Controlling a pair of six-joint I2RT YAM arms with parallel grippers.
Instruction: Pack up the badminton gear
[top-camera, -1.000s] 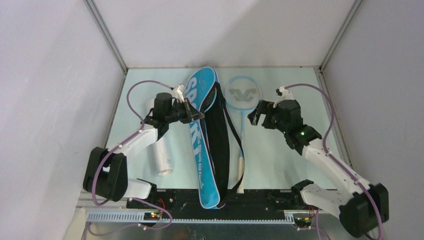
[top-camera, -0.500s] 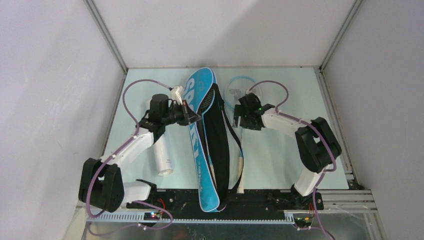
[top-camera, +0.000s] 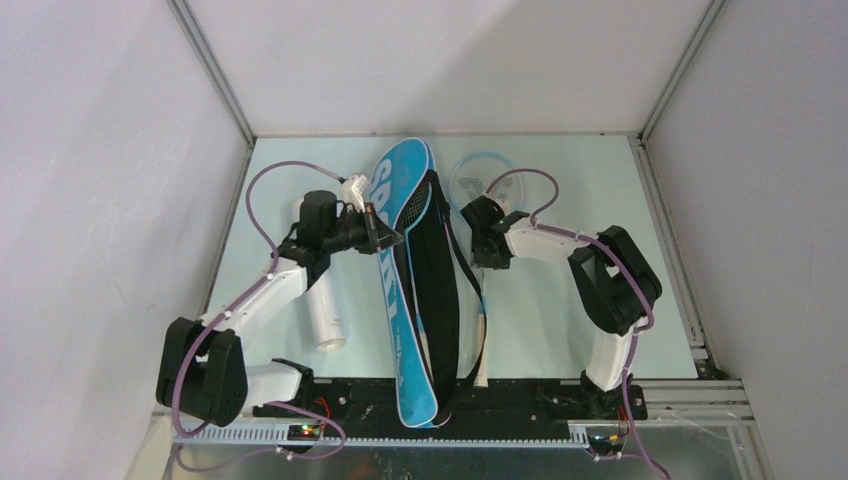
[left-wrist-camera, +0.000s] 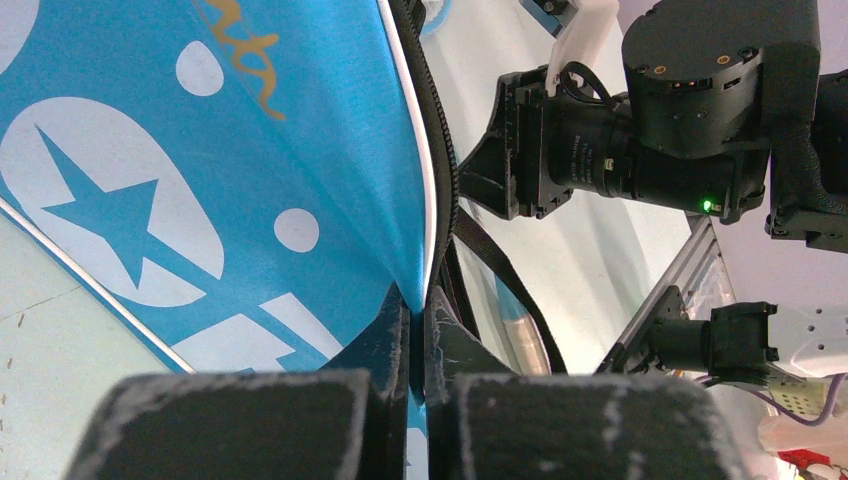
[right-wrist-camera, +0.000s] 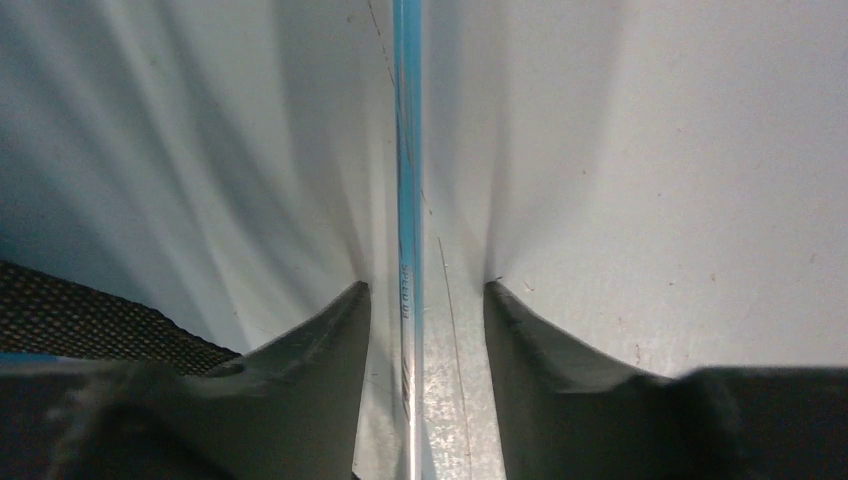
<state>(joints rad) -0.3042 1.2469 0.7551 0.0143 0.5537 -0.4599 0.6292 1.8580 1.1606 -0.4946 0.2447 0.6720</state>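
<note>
Right arm came down to the racket over the last second. I now see the right gripper (right-wrist-camera: 425, 300) down low at the racket (right-wrist-camera: 408, 180), fingers spread either side of its shaft. Left gripper (left-wrist-camera: 418, 330), pinching the racket bag (left-wrist-camera: 200, 150), barely moved.

Racket bag (top-camera: 405, 300): blue, lies lengthwise mid-table.
Left gripper (top-camera: 387, 232): at the bag's zipper edge.
Right gripper (top-camera: 479, 250): over the racket (top-camera: 482, 330) shaft.
White tube (top-camera: 323, 305): left of bag.

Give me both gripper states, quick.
Left gripper: closed, pinching the blue racket bag at its zipper edge.
Right gripper: open, straddling the racket shaft without gripping it.
</note>
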